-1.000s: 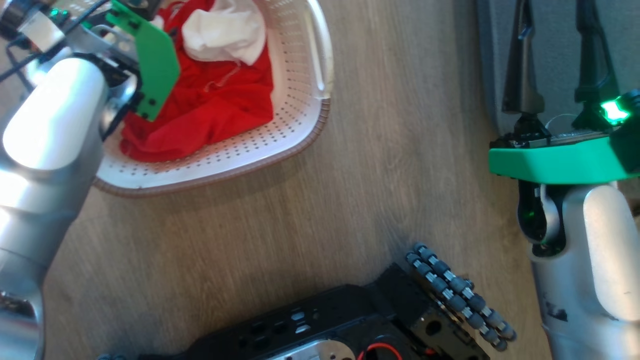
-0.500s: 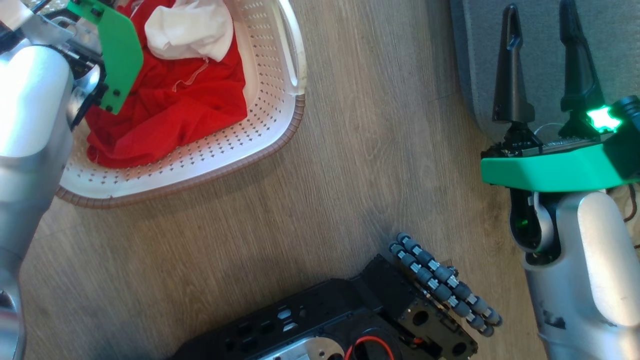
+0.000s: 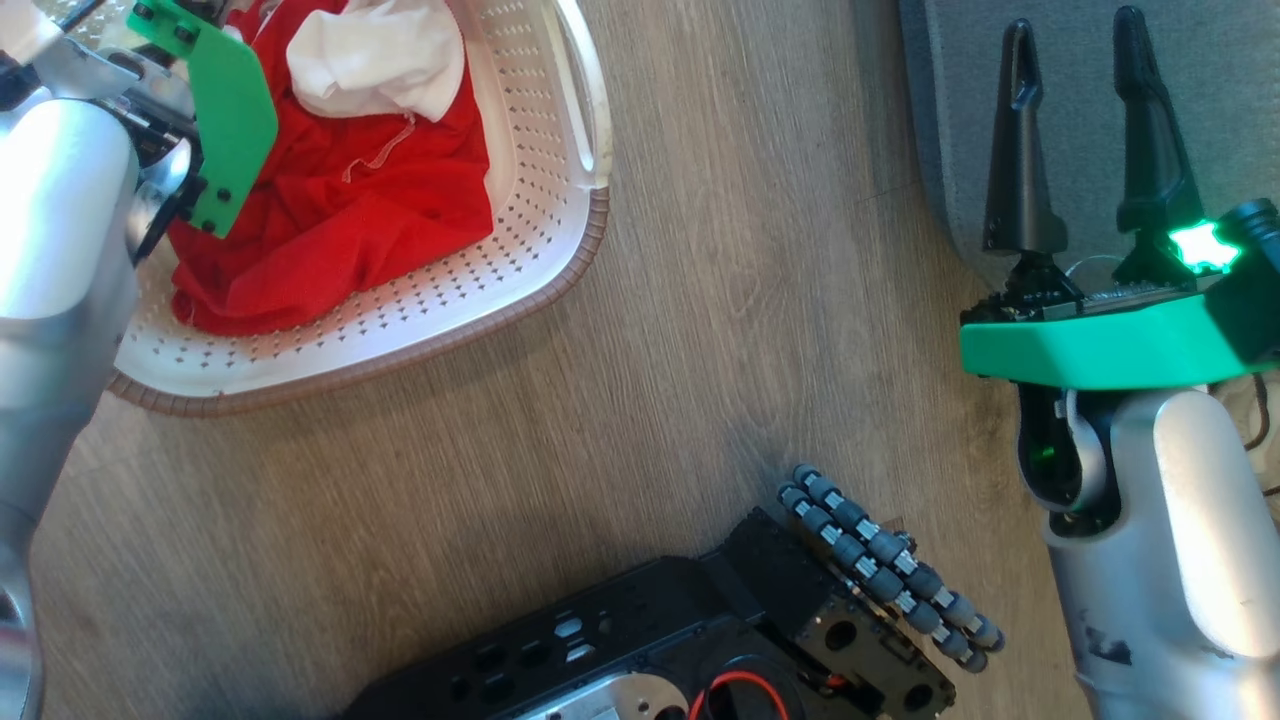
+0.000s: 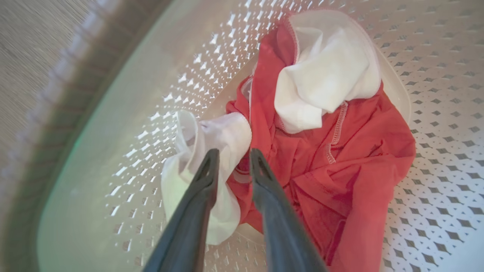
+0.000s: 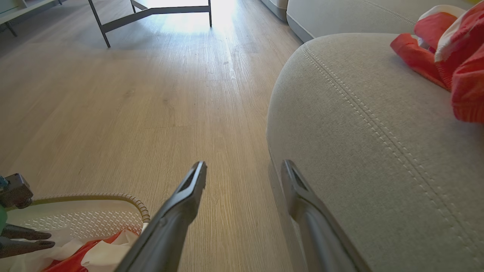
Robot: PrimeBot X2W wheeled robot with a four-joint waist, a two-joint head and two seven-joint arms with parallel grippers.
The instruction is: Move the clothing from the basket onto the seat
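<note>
The red clothing [image 3: 340, 200] with white sleeves lies crumpled in the cream perforated basket [image 3: 540, 130] on the floor at the upper left. My left arm reaches into the basket, its green wrist plate [image 3: 235, 120] covering the fingers. In the left wrist view my left gripper [image 4: 233, 153] has its fingers drawn close on a fold where a white sleeve meets the red clothing [image 4: 340, 151]. My right gripper [image 3: 1075, 45] stands open over the edge of the grey seat [image 3: 1230, 80], nothing between its fingers [image 5: 189, 196].
A second red and white garment [image 5: 446, 49] lies on the seat [image 5: 378, 132]. My black base [image 3: 650, 640] and its roller wheel [image 3: 890, 570] sit at the bottom. Wooden floor [image 3: 700, 300] separates basket and seat. A metal table frame [image 5: 151, 11] stands far off.
The whole head picture shifted a second ago, so the camera moved. Since then the left wrist has edged slightly in the basket. The right gripper has kept its pose.
</note>
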